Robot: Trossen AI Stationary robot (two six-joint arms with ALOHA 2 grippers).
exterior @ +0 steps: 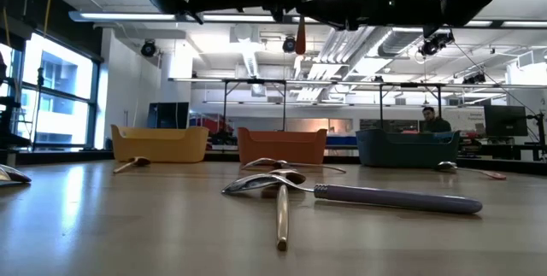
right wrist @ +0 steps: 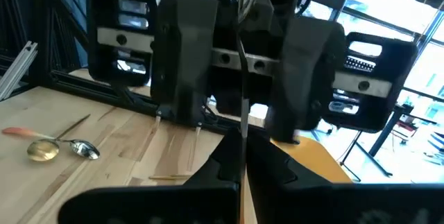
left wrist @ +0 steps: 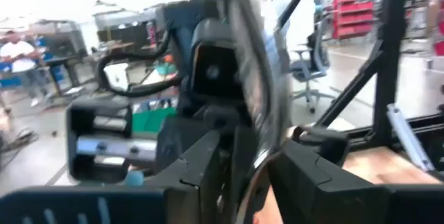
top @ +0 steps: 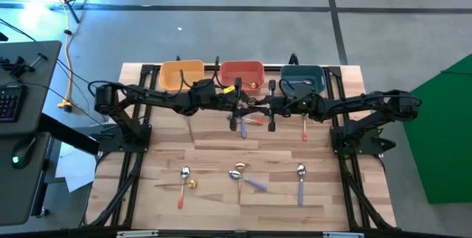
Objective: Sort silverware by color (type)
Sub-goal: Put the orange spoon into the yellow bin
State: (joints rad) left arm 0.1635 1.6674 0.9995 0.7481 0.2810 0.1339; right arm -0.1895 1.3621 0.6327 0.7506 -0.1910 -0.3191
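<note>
Both grippers meet in mid-air above the far middle of the desk (top: 221, 157), just in front of the red bin (top: 242, 72). The right gripper (top: 271, 107) has its jaws closed on a spoon (top: 253, 120); whether the left gripper (top: 237, 107) is gripping it too I cannot tell. Other spoons (top: 243, 173) lie on the near half.

Bright overhead strip lighting, blown-out window glare, heavy blur in left wrist view.
</note>
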